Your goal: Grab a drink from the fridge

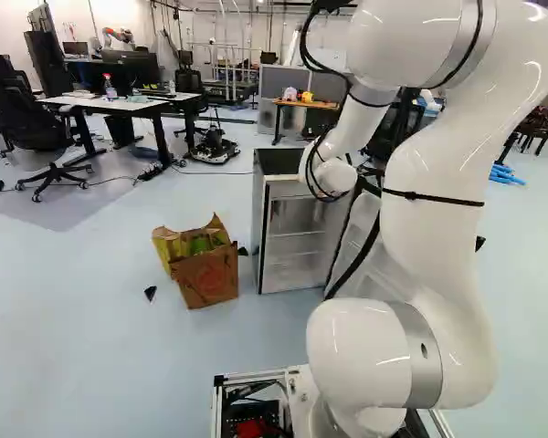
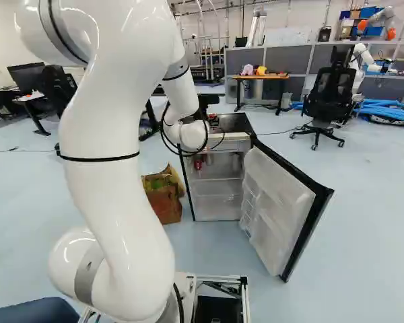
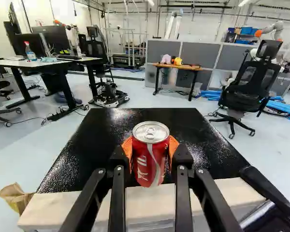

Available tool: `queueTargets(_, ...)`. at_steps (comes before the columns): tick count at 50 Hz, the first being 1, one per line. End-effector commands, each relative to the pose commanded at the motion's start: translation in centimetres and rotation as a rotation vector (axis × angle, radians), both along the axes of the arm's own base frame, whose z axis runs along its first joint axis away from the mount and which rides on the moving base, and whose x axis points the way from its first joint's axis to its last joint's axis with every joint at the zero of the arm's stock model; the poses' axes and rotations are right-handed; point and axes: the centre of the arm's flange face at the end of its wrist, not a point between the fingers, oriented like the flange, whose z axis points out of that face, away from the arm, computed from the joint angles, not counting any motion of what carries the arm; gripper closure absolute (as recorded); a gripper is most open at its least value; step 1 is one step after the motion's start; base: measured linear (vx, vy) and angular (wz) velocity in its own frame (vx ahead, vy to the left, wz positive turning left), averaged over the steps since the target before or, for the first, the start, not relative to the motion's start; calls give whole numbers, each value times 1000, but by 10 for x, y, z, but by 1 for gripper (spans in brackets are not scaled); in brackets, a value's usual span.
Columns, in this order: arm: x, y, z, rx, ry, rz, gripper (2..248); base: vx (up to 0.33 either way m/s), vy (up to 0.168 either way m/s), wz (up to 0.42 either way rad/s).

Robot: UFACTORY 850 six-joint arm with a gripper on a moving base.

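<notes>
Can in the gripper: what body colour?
The can is red with white markings, clearest in the wrist view.

We are counting one red can (image 3: pixel 151 159), two orange pads (image 3: pixel 127 149), one fridge (image 3: pixel 82 164), one fridge door (image 2: pixel 277 195), one brown paper bag (image 1: pixel 207 276), one wooden-topped table (image 3: pixel 183 66), one spray bottle (image 3: pixel 30 52) and at least three black office chairs (image 3: pixel 246 89); inside the fridge we are also seeing one small red item (image 2: pixel 198 163), its kind unclear.
</notes>
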Motion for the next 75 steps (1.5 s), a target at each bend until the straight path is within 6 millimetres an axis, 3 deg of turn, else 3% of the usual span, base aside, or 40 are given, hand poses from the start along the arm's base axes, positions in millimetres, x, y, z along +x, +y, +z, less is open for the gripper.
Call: queueTargets(75,116,14,-21,20,-46,1,156,0,0,0)
